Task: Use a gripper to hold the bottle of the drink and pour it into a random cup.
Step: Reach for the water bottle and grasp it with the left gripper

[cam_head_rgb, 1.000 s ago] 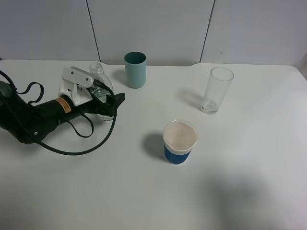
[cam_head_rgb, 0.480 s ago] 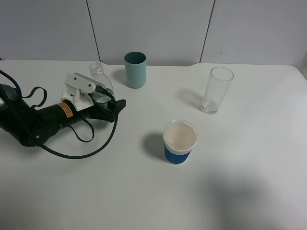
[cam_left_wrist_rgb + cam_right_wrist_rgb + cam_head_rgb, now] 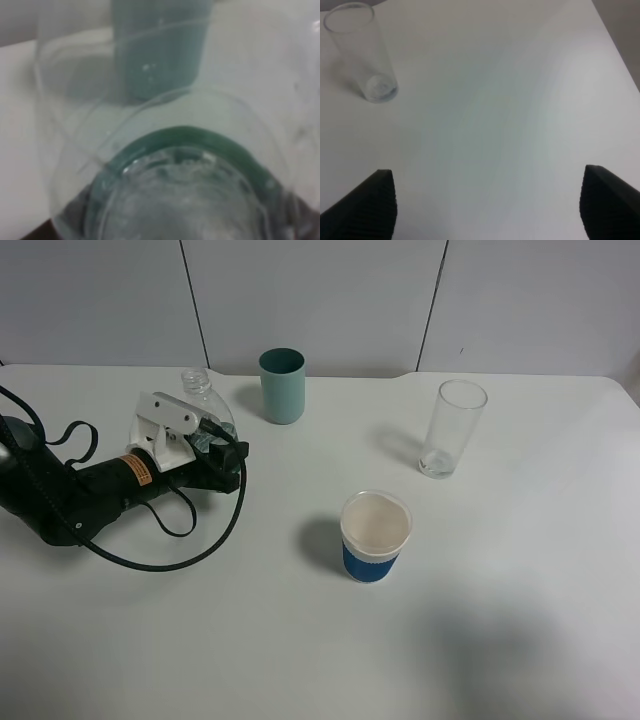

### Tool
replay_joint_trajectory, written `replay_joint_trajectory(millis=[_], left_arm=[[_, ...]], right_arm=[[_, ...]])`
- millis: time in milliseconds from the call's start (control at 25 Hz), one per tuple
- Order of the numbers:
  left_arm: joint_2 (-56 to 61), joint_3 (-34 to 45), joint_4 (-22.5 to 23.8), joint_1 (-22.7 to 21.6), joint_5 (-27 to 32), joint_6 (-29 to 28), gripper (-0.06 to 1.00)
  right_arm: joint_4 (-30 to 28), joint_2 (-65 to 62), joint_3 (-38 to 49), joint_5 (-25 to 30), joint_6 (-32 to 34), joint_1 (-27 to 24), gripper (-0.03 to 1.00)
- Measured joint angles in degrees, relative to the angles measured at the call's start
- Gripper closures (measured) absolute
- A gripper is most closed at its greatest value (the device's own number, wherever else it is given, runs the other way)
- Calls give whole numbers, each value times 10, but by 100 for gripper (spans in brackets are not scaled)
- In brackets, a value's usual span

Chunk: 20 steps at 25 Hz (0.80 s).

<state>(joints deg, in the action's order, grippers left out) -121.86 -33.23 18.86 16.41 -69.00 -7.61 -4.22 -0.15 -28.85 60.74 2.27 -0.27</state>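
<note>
Pinching the bottle (image 3: 205, 400) in the left claw (image 3: 222, 445), toward the surface's (image 3: 480, 640) far left edge, near the teal cup (image 3: 283, 386). Seems grasped already; yet to lift, tilt over the cup and pour. Looks clear, green-banded, capless, leaning, with colourless drink (image 3: 185, 200) inside. Holding the right claw (image 3: 487, 205) spread wide, gripping nothing.

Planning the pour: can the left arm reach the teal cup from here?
Probably yes: the left gripper, shut on the bottle, sits near the teal cup, with only bare table between them.
</note>
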Motion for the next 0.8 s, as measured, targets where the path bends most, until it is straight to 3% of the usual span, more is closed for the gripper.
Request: replay_joint_trajectory(millis=[800], left_arm=[[0,0,0,0,0,0,40]], right_arm=[[0,0,0,0,0,0,22]])
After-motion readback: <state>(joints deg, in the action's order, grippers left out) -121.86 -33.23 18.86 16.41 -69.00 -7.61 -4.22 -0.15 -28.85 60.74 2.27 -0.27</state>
